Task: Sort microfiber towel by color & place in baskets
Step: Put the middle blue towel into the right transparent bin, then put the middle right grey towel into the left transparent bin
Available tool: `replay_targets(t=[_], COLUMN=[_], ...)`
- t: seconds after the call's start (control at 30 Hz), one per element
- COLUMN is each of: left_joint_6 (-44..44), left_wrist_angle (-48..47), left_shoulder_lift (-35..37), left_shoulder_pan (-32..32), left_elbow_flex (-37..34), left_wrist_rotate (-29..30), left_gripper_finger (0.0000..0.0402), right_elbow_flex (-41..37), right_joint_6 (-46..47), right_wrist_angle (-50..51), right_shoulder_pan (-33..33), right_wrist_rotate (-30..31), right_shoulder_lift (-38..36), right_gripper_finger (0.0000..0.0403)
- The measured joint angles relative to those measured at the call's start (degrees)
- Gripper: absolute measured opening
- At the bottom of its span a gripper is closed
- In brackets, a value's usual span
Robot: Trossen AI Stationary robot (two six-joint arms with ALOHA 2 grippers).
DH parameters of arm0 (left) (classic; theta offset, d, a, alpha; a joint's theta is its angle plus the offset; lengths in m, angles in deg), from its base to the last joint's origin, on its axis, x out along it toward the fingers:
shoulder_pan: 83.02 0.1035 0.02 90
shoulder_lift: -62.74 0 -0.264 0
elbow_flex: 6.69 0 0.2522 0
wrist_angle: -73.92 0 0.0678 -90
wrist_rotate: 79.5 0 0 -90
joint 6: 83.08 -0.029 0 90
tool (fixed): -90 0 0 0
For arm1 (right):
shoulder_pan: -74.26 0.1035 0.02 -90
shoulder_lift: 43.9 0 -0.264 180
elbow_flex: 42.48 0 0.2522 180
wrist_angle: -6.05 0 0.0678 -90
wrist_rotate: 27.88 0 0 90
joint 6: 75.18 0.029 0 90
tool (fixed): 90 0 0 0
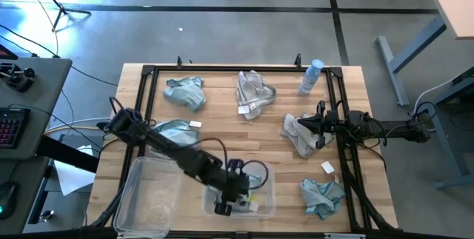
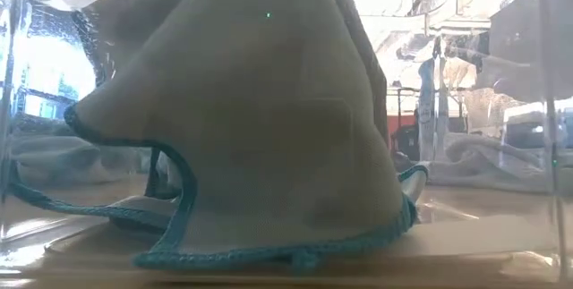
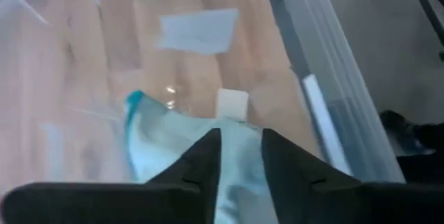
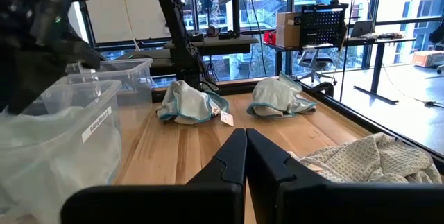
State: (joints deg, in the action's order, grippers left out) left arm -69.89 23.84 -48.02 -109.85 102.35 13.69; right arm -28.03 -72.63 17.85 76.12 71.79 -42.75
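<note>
My left gripper [image 1: 224, 203] reaches down into the narrower clear basket [image 1: 269, 177] and is letting go of a pale teal-blue towel [image 3: 158, 141] with a darker teal hem. In the low view this towel [image 2: 260, 128] stands like a tent inside the basket. The wider basket [image 1: 141, 187] stands just to the left. My right gripper [image 1: 302, 124] hovers shut, level over the table, beside a grey-beige towel [image 1: 298, 137] lying crumpled on the wood. More towels lie loose on the table: teal [image 1: 185, 91], grey [image 1: 254, 91], teal [image 1: 176, 129], teal [image 1: 322, 194]. My left gripper [image 3: 241, 135] opens its two fingers around the teal towel, coming from above and pointing down into the basket. A bunched part of the cloth [image 3: 239, 175] sits between the fingers. The towel hangs below them, and its hemmed lower edge [image 2: 269, 255] rests on the basket floor.
A pale blue spray bottle [image 1: 311, 76] lies near the table's far right corner. A dark frame [image 1: 148, 72] runs round the work area. A small white tag [image 1: 327, 167] lies on the wood near the right side. Bare wood shows in the table's middle.
</note>
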Motion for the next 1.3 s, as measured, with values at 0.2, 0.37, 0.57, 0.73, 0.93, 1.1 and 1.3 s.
replay_targets(t=[0.2, 0.37, 0.57, 0.73, 0.93, 1.1, 1.3], left_joint_6=[-8.8, -13.4, -13.3, -10.7, -7.3, -3.1, -1.5], left_wrist_angle=[-0.5, -0.9, -3.3, -4.1, -4.3, -4.5, -4.7], left_shoulder_lift=[7.3, 13.8, 18.4, 19.2, 18.7, 18.8, 18.8], left_shoulder_pan=[4.6, 8.8, 13.7, 16.7, 19.3, 21.4, 22.0], left_elbow_flex=[0.0, 0.1, 0.1, 0.1, 0.1, 0.1, 0.1], left_wrist_rotate=[-1.2, -0.5, 1.3, 2.5, 10.0, 11.2, 11.1], left_gripper_finger=[0.0124, 0.0118, 0.0113, 0.0113, 0.0112, 0.0112, 0.0112], right_elbow_flex=[0.0, 0.0, 0.0, 0.0, 0.0, 0.0, 0.0], right_joint_6=[0.0, 0.0, 0.0, 0.0, 0.0, 0.0, 3.2], right_wrist_angle=[0.0, 0.0, 0.0, 0.0, 0.0, 0.0, 0.0], right_shoulder_pan=[0.0, 0.0, 0.0, 0.0, 0.0, 0.0, 0.0], right_wrist_rotate=[0.0, 0.0, 0.0, 0.0, 0.0, 0.0, 0.6], right_shoulder_lift=[0.0, 0.0, 0.0, 0.0, 0.0, 0.0, 0.0], right_gripper_finger=[0.0000, 0.0000, 0.0000, 0.0000, 0.0000, 0.0000, 0.0000])
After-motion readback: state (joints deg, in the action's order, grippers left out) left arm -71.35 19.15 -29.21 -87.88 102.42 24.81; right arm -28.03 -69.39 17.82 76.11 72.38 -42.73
